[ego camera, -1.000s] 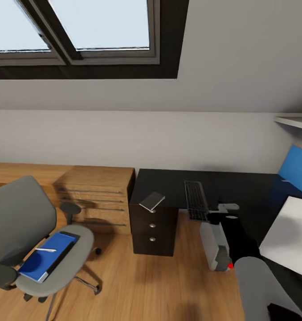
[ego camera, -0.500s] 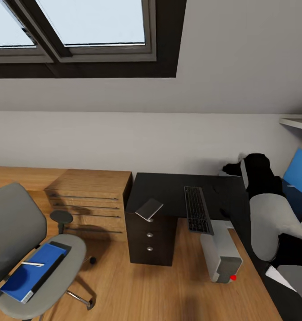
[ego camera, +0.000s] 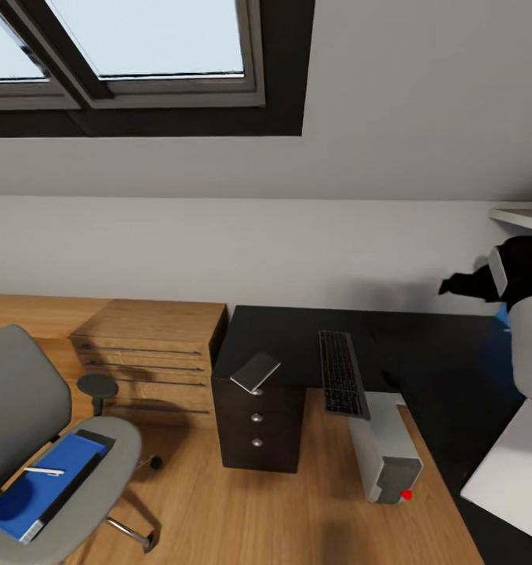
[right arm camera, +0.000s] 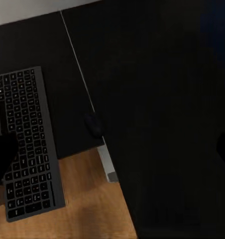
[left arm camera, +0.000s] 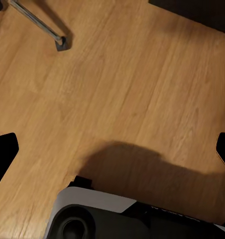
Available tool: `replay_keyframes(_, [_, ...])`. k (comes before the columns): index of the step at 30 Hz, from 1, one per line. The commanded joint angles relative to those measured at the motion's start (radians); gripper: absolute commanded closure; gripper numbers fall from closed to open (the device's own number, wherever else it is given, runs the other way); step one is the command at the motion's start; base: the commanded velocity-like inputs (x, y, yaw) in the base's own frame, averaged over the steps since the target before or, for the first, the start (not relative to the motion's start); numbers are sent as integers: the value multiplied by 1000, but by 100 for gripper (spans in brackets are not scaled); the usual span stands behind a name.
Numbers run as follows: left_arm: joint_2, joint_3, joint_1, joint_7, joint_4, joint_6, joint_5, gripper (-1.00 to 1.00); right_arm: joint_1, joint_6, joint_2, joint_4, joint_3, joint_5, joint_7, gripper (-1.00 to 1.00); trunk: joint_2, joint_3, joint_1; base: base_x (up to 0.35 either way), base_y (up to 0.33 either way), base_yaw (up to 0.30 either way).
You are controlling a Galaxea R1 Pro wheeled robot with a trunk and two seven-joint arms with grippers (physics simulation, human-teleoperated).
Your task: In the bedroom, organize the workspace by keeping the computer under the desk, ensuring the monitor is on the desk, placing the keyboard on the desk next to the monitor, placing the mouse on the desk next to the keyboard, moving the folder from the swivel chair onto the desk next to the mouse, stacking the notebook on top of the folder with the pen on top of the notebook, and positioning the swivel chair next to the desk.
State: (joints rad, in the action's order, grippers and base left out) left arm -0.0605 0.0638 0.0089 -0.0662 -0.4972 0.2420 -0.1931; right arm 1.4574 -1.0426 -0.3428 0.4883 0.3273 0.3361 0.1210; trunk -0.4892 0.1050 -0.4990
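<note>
The black desk [ego camera: 297, 337] stands against the wall. The dark keyboard [ego camera: 343, 373] [right arm camera: 25, 144] lies on it, with the small dark mouse [right arm camera: 94, 124] beside it. A grey notebook [ego camera: 256, 371] rests tilted on the desk corner above the drawer unit [ego camera: 258, 428]. The light grey computer [ego camera: 385, 443] stands on the floor at the desk's edge. At lower left, the grey swivel chair [ego camera: 23, 400] carries the blue folder [ego camera: 15, 498], with a white pen [ego camera: 43, 472] on it. A white panel [ego camera: 517, 471], apparently the monitor's back, is at lower right. My right gripper [ego camera: 464, 284] [right arm camera: 112, 149] hangs open high over the desk. My left gripper [left arm camera: 112, 149] is open over bare floor.
A low oak chest [ego camera: 148, 353] with bar handles stands between chair and desk. A skylight window [ego camera: 140, 47] sits in the sloped wall above. A shelf edge [ego camera: 521, 216] juts out at the right. A chair leg with castor [left arm camera: 57, 41] lies on the wood floor [ego camera: 242, 510].
My right arm has risen from low in front of the desk and swung up to the right. The camera has shifted, sliding chair, chest and desk leftward in view.
</note>
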Motion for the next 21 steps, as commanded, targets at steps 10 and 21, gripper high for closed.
replay_keyframes(10, [-1, 1, 0, 1, -1, 0, -5, -100, 48, 3, -42, -115, 3, 8, 42, -100, -2, 2, -1, 68, -265, 0])
replay_keyframes(21, [0, 0, 0, 4, -2, 4, -4, -100, 45, 11, -155, -160, -9, 75, 213, -100, -2, 2, -1, 3, -97, 0])
